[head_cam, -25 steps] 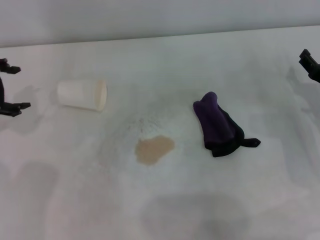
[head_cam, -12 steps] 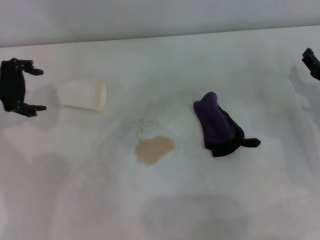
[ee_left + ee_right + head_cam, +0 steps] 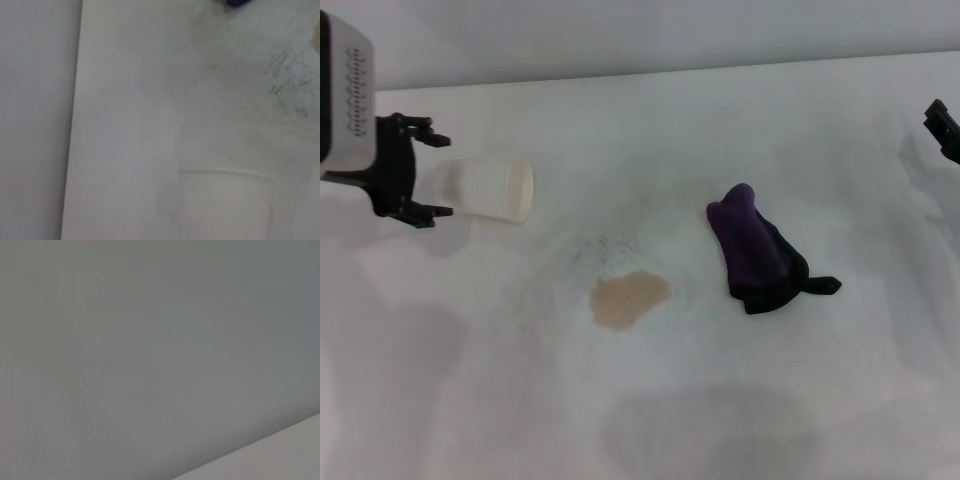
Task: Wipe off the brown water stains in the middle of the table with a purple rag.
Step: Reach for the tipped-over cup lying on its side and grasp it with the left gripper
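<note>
A tan-brown water stain (image 3: 629,298) lies in the middle of the white table (image 3: 650,400). To its right rests the purple rag (image 3: 757,249), a dark purple lump with a black edge and a small black tail. My left gripper (image 3: 432,177) is open at the far left, its two fingers spread around the closed end of a fallen white cup (image 3: 488,189). The cup's rim (image 3: 226,173) fills the left wrist view's lower part. My right gripper (image 3: 942,128) is parked at the right edge of the head view, far from the rag.
Faint grey speckles (image 3: 605,246) mark the table just behind the stain; they also show in the left wrist view as grey speckles (image 3: 290,90). The table's far edge (image 3: 650,72) meets a plain wall. The right wrist view shows only grey wall and a table corner (image 3: 280,455).
My left arm has swung in from the left edge toward the fallen cup, its fingers now at the cup's closed end. The right gripper, rag and stain have stayed put.
</note>
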`<state>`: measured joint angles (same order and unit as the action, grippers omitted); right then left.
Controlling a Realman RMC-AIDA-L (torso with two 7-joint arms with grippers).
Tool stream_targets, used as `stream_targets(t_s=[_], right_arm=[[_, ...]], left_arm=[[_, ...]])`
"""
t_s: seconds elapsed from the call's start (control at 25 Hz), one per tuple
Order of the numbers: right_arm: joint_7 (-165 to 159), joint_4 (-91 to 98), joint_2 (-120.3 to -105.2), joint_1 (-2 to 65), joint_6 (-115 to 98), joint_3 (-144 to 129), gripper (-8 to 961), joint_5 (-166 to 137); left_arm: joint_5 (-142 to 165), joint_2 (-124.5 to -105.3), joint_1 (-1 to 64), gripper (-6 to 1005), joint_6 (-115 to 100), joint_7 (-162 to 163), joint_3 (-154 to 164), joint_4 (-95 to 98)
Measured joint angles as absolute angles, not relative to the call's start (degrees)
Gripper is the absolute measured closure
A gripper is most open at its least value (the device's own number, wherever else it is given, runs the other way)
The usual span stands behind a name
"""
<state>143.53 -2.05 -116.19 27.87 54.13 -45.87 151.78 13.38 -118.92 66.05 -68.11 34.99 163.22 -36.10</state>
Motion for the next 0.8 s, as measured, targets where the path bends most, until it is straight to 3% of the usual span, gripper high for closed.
stream_targets(t_s=[0.8], right_arm=[[143.55, -1.5, -116.01, 27.9, 54.05, -45.88, 110, 151.79]], left_arm=[[14.15, -118.56, 65.2, 126, -57.55, 33.58, 163.12, -25.5]])
